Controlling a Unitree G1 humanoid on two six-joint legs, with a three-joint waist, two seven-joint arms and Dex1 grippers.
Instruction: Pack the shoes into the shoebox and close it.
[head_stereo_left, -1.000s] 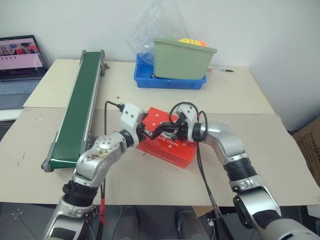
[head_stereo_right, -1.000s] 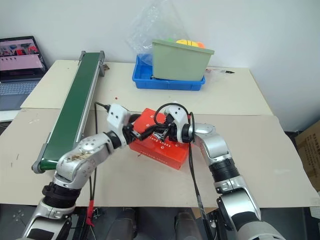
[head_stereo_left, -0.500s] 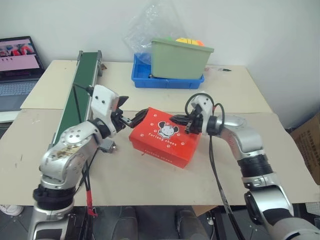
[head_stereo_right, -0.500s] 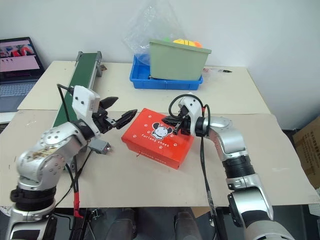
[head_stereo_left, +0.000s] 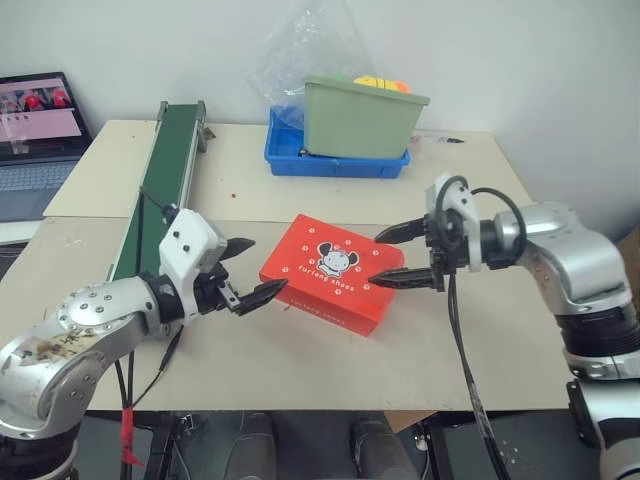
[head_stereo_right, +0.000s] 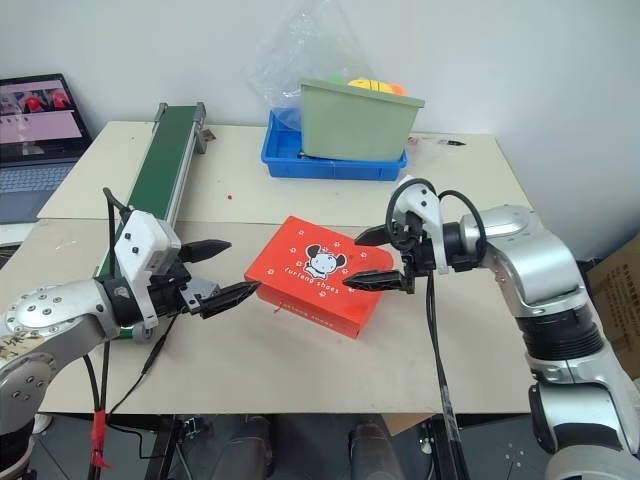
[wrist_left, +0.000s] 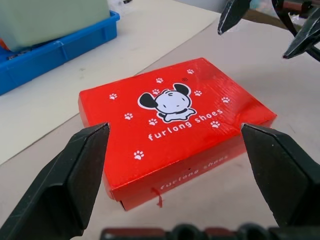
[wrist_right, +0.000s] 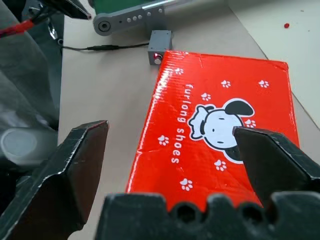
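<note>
Looking down over my arms, I see the table (head_stereo_left: 480, 190), two beige tops butted together, carrying everything. Along its left side runs the green conveyor belt (head_stereo_left: 165, 175), reaching from the far left corner toward the near left edge. At the far edge, about the middle, a blue tray (head_stereo_left: 340, 163) holds a green bin (head_stereo_left: 362, 118) with yellow and orange items showing over its rim and a clear plastic bag (head_stereo_left: 310, 45) bunched behind it. A laptop (head_stereo_left: 35, 130) sits beyond the far left corner, on a separate surface. The shoebox (head_stereo_left: 333, 272) lies flat near the middle of the near half of the table, turned at a slant to the edges, lid down and closed, its cartoon animal, lettering and paw prints facing up; I cannot see the shoes. My left gripper (head_stereo_left: 252, 270) hovers just beside the box's left end, fingers spread wide and holding nothing, tips pointing at the box but apart from it. My right gripper (head_stereo_left: 398, 256) hangs at the box's right end, fingers also spread wide and empty; one fingertip sits over the box's right corner, though I cannot tell whether it touches. A small grey module (wrist_right: 160, 47) lies on the table at the box's left corner, near the belt's end.
</note>
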